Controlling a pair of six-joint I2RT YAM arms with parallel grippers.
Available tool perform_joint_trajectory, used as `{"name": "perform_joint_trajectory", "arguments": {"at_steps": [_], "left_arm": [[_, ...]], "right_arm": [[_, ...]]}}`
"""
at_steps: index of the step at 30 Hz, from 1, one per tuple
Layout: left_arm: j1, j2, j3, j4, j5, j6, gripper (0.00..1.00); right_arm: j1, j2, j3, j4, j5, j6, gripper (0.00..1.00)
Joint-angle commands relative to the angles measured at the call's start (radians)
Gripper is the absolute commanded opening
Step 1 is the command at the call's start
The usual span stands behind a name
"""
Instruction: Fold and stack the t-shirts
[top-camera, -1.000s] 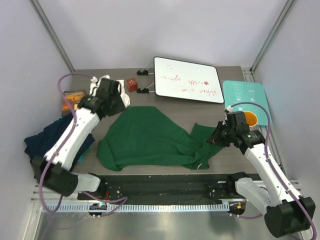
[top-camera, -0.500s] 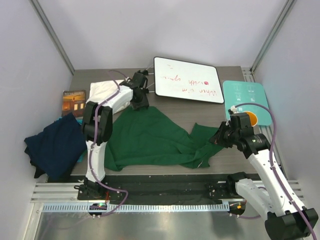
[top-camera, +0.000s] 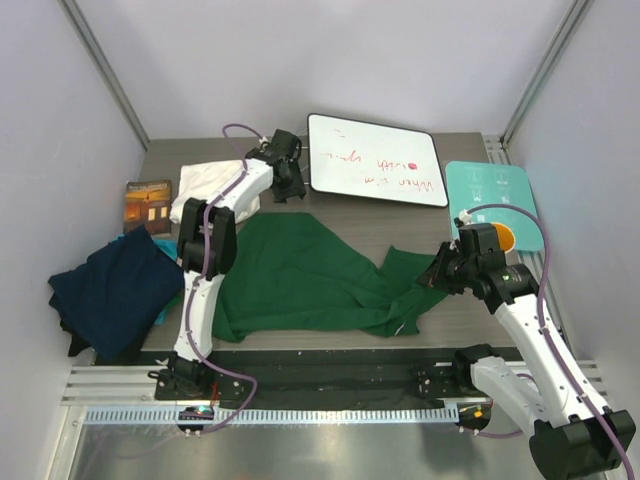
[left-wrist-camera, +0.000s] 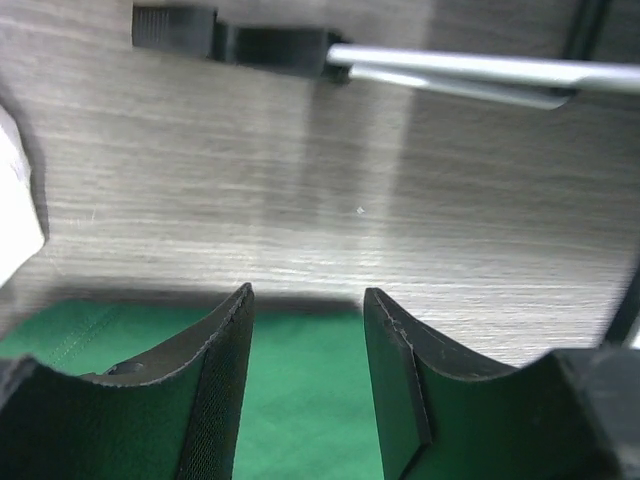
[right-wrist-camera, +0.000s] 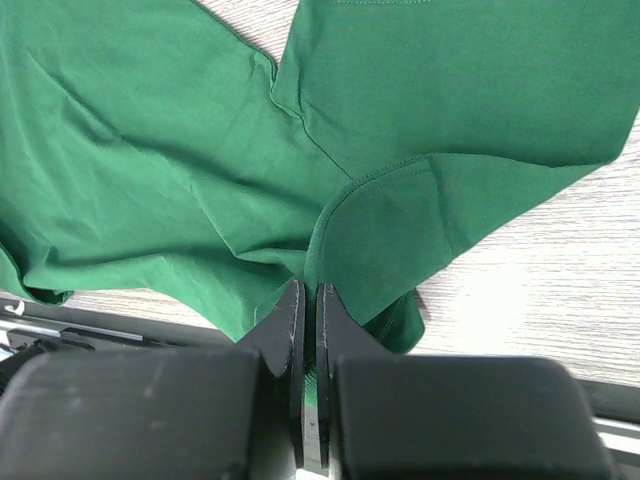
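Observation:
The dark green t-shirt lies spread and rumpled on the table's middle. My left gripper hovers over its far edge, jaws open with nothing between them; in the left wrist view green cloth shows under the fingers. My right gripper is shut on a fold at the green shirt's right side. The navy blue t-shirt is bunched at the left edge. The cream-white t-shirt lies at the back left, and its corner shows in the left wrist view.
A whiteboard on clip stands sits at the back, just beyond my left gripper. A teal board with an orange thing on it lies at the right. A small brown book rests at the far left.
My left arm has swung from over the cream-white shirt rightward and outward to the green shirt's far edge, jaws spreading wider. The right gripper has stayed shut on the green shirt, hardly moving.

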Motion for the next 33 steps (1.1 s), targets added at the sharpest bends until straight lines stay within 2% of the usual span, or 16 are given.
{"name": "perform_joint_trajectory", "arguments": {"at_steps": [1,12,16,19,20,23,28,33], "left_arm": [[-0.004,-0.020,-0.041,-0.014,0.012,0.028,0.49],[-0.009,-0.016,-0.144,0.026,0.035,0.034,0.49],[-0.010,-0.003,-0.163,0.029,0.043,0.036,0.46],[-0.016,-0.008,-0.189,0.037,0.045,0.037,0.19],[-0.016,-0.013,-0.200,0.040,0.046,0.037,0.07],[-0.023,-0.029,-0.250,0.061,0.046,0.036,0.00],[-0.024,-0.137,-0.382,0.132,0.008,0.024,0.00],[-0.024,-0.270,-0.456,0.160,-0.102,0.022,0.00]], "right_arm": [[-0.001,0.005,0.037,0.019,-0.008,-0.016,0.01],[-0.001,0.004,0.034,0.030,-0.021,-0.013,0.01],[-0.001,0.004,0.038,0.030,-0.025,-0.012,0.01],[-0.001,0.004,0.038,0.031,-0.026,-0.012,0.01],[-0.003,0.005,0.037,0.033,-0.025,-0.009,0.01],[-0.001,0.004,0.035,0.038,-0.029,-0.009,0.01],[-0.001,0.004,0.026,0.045,-0.028,-0.007,0.01],[-0.003,-0.004,0.015,0.053,-0.025,0.002,0.01]]}}
